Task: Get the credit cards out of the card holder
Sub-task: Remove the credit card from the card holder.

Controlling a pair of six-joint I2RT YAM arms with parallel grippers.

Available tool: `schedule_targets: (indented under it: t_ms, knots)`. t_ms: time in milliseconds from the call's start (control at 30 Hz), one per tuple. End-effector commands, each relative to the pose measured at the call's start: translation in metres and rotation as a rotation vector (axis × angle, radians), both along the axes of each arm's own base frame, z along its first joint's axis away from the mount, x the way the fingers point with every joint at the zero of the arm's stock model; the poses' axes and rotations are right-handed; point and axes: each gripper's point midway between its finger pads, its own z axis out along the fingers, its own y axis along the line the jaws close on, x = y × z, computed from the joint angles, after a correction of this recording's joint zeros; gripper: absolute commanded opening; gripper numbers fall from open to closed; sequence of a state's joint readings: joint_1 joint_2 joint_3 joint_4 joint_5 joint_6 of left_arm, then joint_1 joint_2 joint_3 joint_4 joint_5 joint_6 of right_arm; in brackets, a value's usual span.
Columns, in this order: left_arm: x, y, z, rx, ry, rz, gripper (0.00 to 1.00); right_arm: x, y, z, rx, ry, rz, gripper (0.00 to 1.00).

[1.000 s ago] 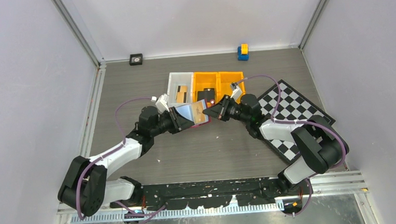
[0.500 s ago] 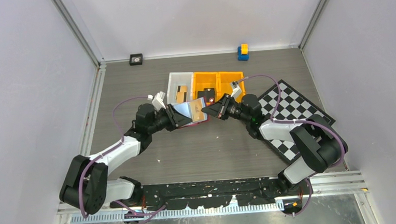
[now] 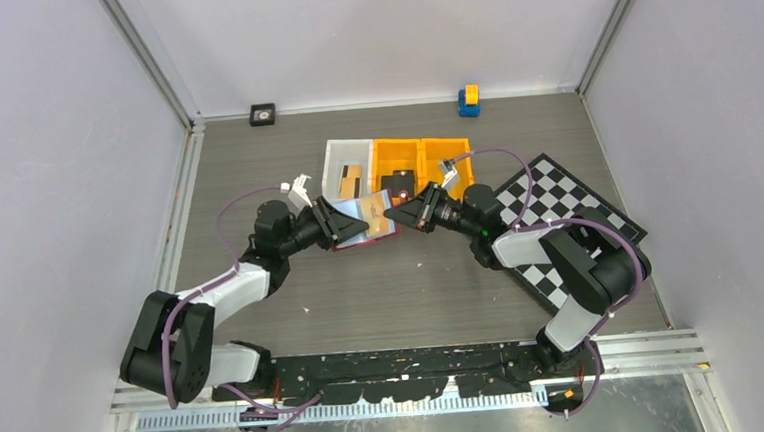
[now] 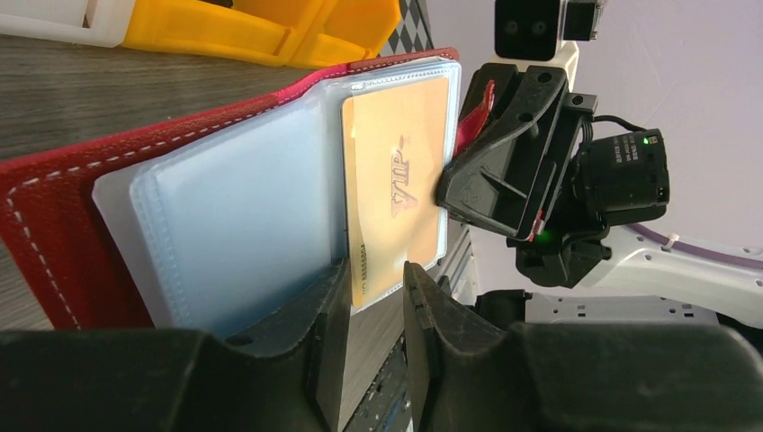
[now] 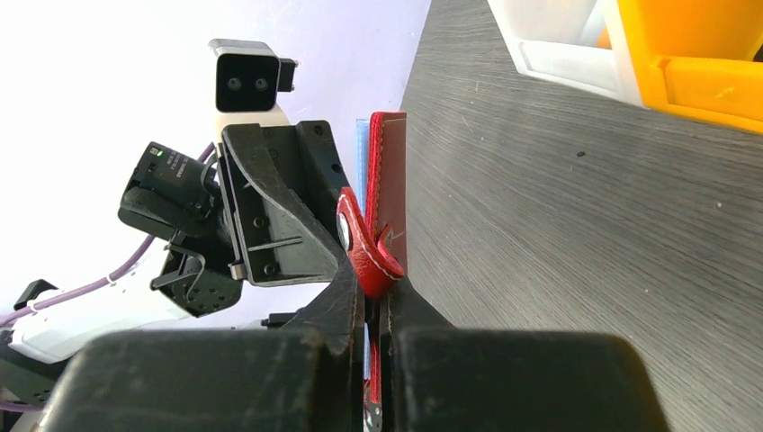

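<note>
The red card holder [image 3: 344, 244] is held open on edge between the two grippers, well above the table. In the left wrist view its red cover [image 4: 54, 207] and clear sleeves face me, and one tan credit card [image 4: 396, 180] marked VIP sits in the end sleeve. My left gripper [image 4: 373, 270] is open, its fingertips on either side of that sleeve's lower edge with a gap showing. My right gripper [image 5: 376, 288] is shut on the holder's red edge [image 5: 389, 198] by the snap tab. From above, the left gripper [image 3: 343, 221] and right gripper [image 3: 395, 215] face each other.
A white bin [image 3: 334, 169] and two orange bins [image 3: 429, 152] stand just behind the grippers. A chequered board [image 3: 558, 215] lies at the right under the right arm. A blue and yellow toy [image 3: 468, 100] and a small black object [image 3: 263, 114] rest by the back wall.
The left jaws have opened wider and the left gripper has drawn back a little to the left. The right gripper has shifted slightly left, still clamped on the holder.
</note>
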State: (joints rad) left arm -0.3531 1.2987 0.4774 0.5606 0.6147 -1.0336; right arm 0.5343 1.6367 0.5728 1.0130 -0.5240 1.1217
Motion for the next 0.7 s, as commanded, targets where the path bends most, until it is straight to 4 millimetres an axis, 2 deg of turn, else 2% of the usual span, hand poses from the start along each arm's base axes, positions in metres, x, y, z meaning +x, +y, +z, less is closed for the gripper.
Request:
schedule_targets:
  t_ms: [0,267,367,667]
  knots:
    - [0.001,-0.002,0.015,-0.053,-0.045,-0.022,0.30,-0.008,0.007,0.038,0.101,-0.102,0.060,0.01]
    - [-0.001,0.004,0.039,-0.175,-0.109,-0.036,0.22,-0.006,0.008,0.034,0.098,-0.084,0.060,0.01]
    - [0.002,0.008,0.033,-0.160,-0.087,-0.013,0.24,-0.006,0.009,0.033,0.101,-0.082,0.059,0.00]
    - [0.001,0.003,0.038,-0.217,-0.085,-0.051,0.25,-0.009,0.010,0.041,0.130,-0.098,0.079,0.00]
